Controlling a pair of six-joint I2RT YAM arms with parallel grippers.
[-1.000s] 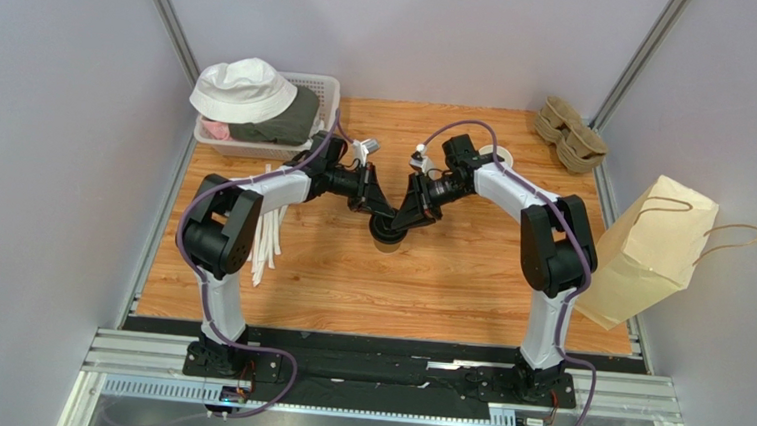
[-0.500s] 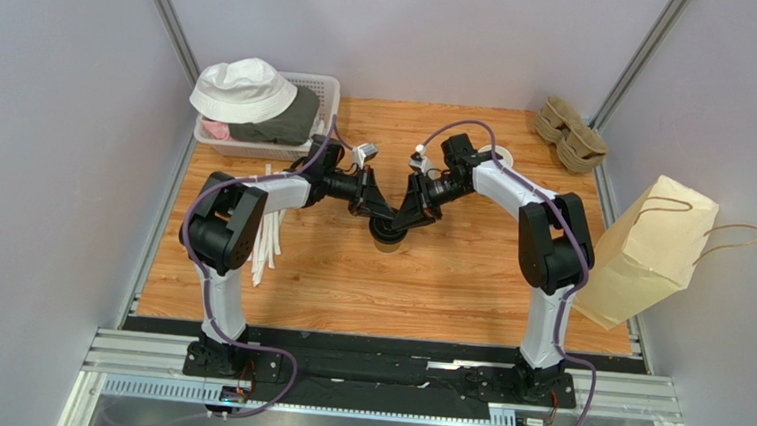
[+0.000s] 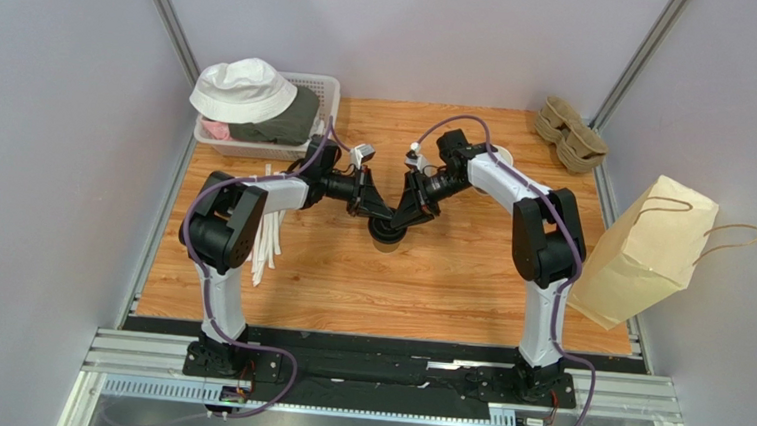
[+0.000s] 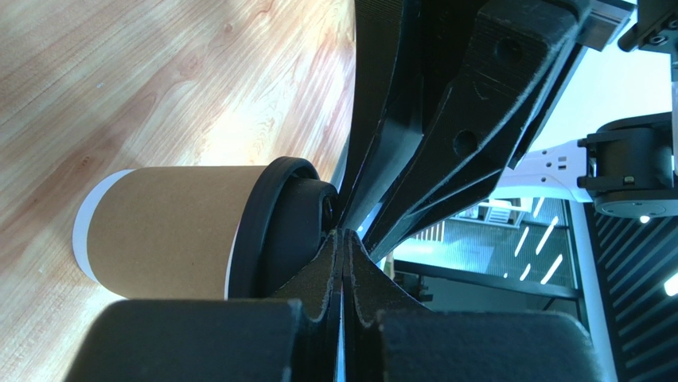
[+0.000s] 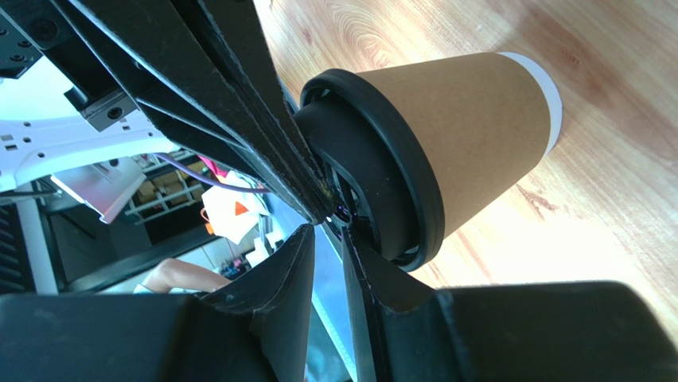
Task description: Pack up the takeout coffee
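The takeout coffee [image 3: 388,236], a tan paper cup [image 4: 167,227] with a black lid [image 4: 278,227], stands upright mid-table. Both grippers meet right over its lid. My left gripper [image 4: 344,235] is shut with nothing between its fingers, and its tip touches the lid's top near the centre. My right gripper [image 5: 330,231] is open by a narrow gap with nothing in it. One of its fingers [image 5: 374,267] lies against the lid [image 5: 374,167], the other hangs above the lid. From above, the two grippers [image 3: 392,217] hide only part of the lid.
A brown paper bag [image 3: 650,252] with handles leans at the table's right edge. Pulp cup trays [image 3: 570,134] are stacked at the far right corner. A basket [image 3: 327,91] with a white hat and clothes sits far left. White strips [image 3: 269,235] lie by the left arm.
The left jaws have stayed shut. Both wrists have shifted slightly to the left. The cup has stayed where it was.
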